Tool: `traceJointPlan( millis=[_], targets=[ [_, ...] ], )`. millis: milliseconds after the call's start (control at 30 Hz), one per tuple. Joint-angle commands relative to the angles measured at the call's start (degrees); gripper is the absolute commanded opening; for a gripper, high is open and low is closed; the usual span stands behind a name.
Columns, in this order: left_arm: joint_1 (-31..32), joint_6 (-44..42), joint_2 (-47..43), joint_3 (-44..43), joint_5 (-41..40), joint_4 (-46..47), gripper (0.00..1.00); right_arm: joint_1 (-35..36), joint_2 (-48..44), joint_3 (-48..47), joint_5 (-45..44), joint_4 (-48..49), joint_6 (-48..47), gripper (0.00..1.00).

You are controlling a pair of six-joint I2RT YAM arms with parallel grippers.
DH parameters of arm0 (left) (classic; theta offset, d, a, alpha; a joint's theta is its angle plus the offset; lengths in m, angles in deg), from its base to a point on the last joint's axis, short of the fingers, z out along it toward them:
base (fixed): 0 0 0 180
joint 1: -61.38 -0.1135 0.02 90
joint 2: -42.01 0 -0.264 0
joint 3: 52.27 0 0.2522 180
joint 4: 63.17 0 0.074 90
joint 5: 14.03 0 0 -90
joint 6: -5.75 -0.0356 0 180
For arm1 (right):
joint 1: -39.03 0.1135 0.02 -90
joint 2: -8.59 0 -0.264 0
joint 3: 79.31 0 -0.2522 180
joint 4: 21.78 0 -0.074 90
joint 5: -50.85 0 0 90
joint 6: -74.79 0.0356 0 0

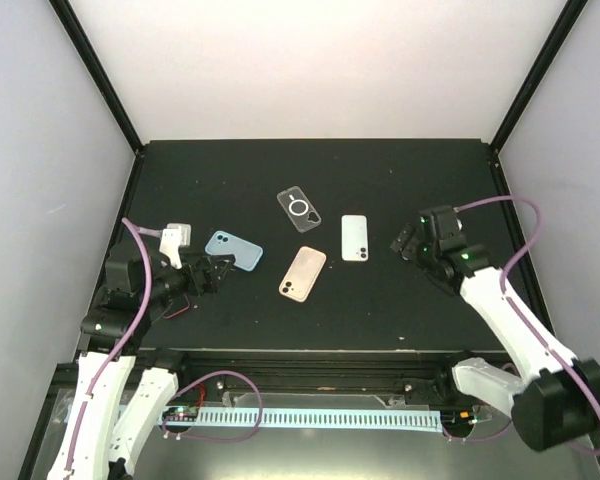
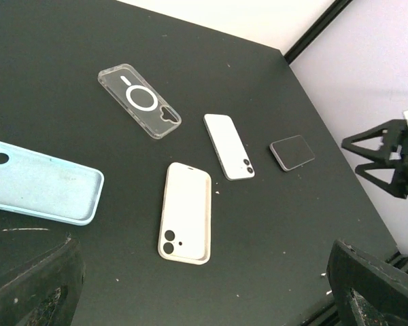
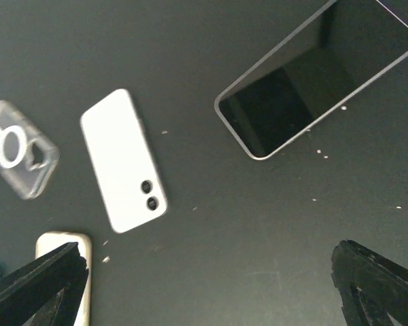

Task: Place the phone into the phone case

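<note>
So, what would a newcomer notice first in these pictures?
Probably the white phone, lying back up near the middle of the black table, with three empty cases to its left: a clear case, a beige case and a light blue case. The left gripper and the right gripper both stand open at the sides, holding nothing.

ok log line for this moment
left claw open, empty | right claw open, empty | white phone face down on table, uncased
</note>
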Motion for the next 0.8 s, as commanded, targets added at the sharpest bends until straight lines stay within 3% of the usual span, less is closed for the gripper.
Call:
traceJointPlan(
  millis=[0,267,767],
  targets=[
    [-0.3,-2.3,-1.2,0.0,-1.6,-1.1,0.99,-0.8,8.0,-1.8,-7.1,4.5,7.2,0.98],
    [-0.2,-4.9,-1.2,-1.0,-5.2,-3.7,0.99,-7.4,23.6,-5.3,-7.5,10.2,9.7,0.94],
    [-0.1,-6.6,4.9,0.5,-2.5,-4.8,0.99,-15.8,35.7,-9.8,-3.5,12.4,16.5,0.93]
  ],
)
